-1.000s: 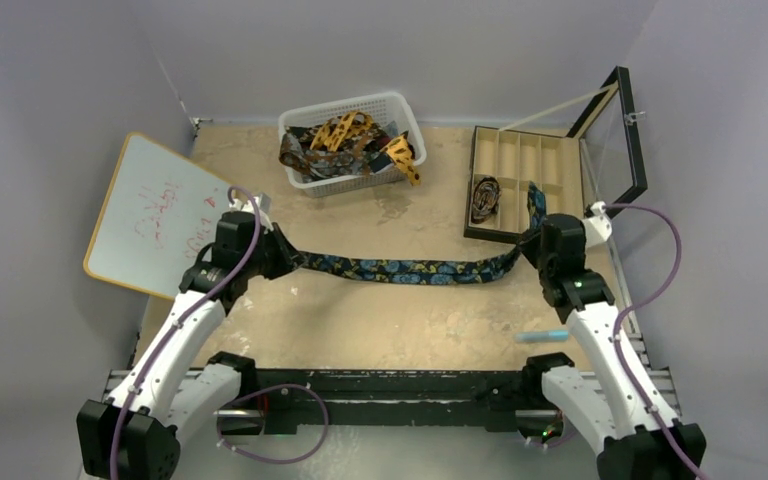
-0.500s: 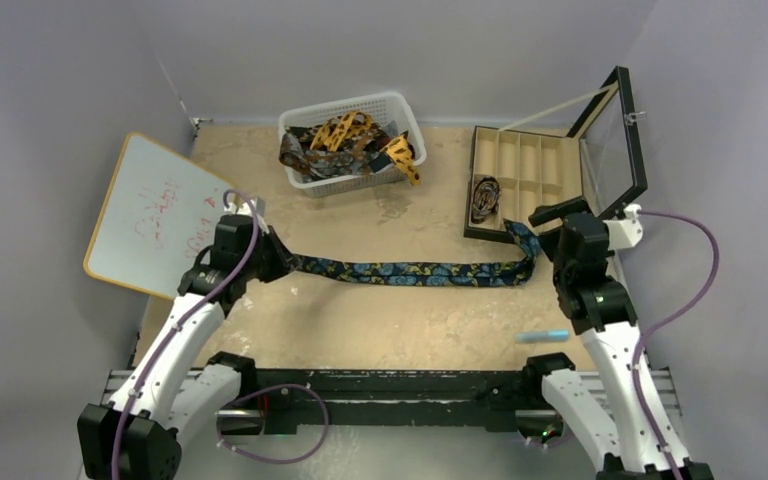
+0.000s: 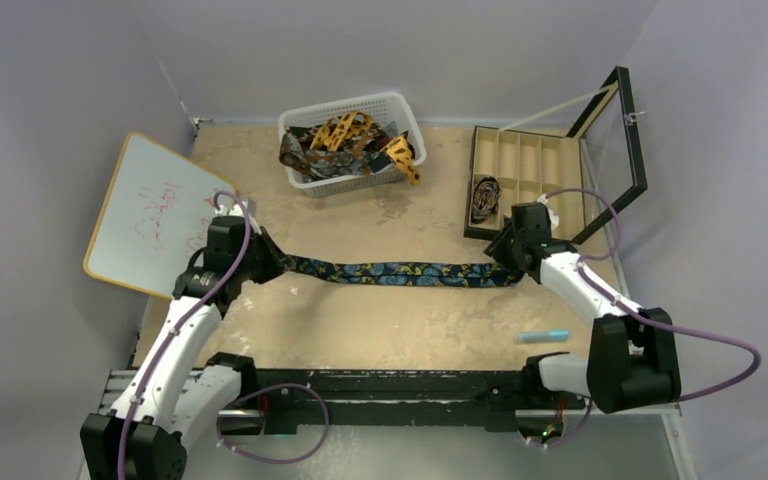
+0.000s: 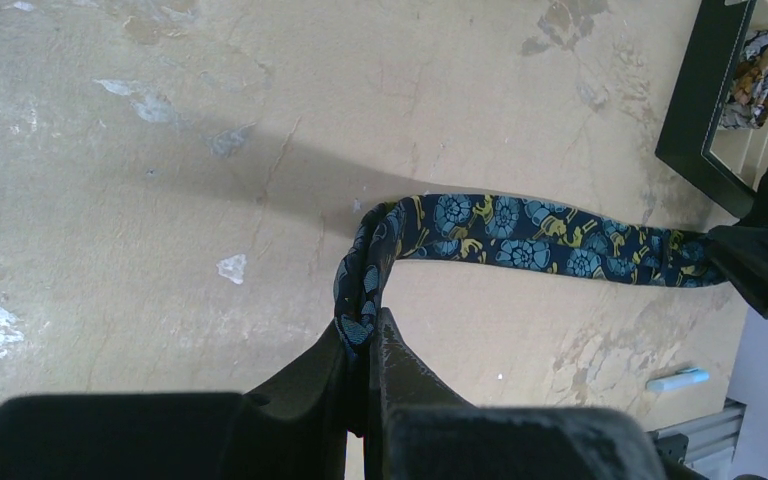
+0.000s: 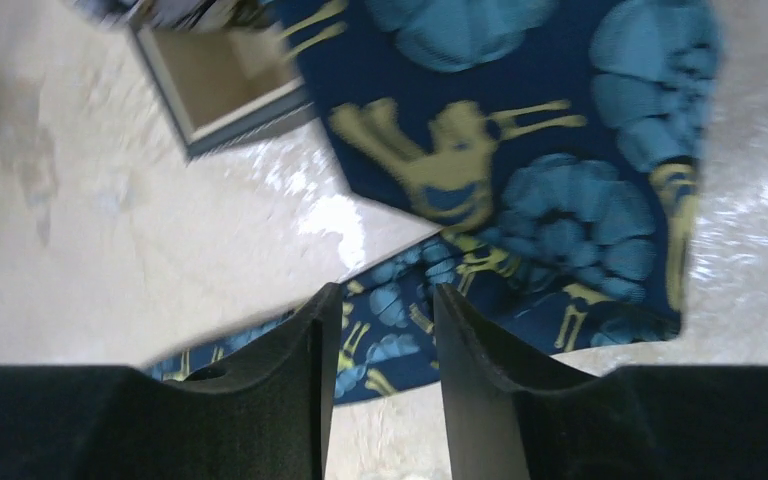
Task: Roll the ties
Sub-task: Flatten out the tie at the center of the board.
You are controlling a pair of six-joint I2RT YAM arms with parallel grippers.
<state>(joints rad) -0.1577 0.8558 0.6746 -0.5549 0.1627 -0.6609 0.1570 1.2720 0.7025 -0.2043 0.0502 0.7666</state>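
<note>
left jaws clamped on narrow end of navy tie (image 3: 400,271), anchoring it | tie lies stretched flat across counter (image 3: 360,330), ready to roll | right jaws half-spread over wide end, nothing clearly pinched

Navy tie (image 3: 400,272) of smooth printed cloth, tabletop (image 3: 360,330) matt and scuffed, basket (image 3: 345,184) white plastic mesh

Light is even and soft overhead. My left wrist sees a faint shadow on the table (image 4: 260,165); my right wrist's view is smeared, glare beside the tie (image 5: 520,200).
</note>
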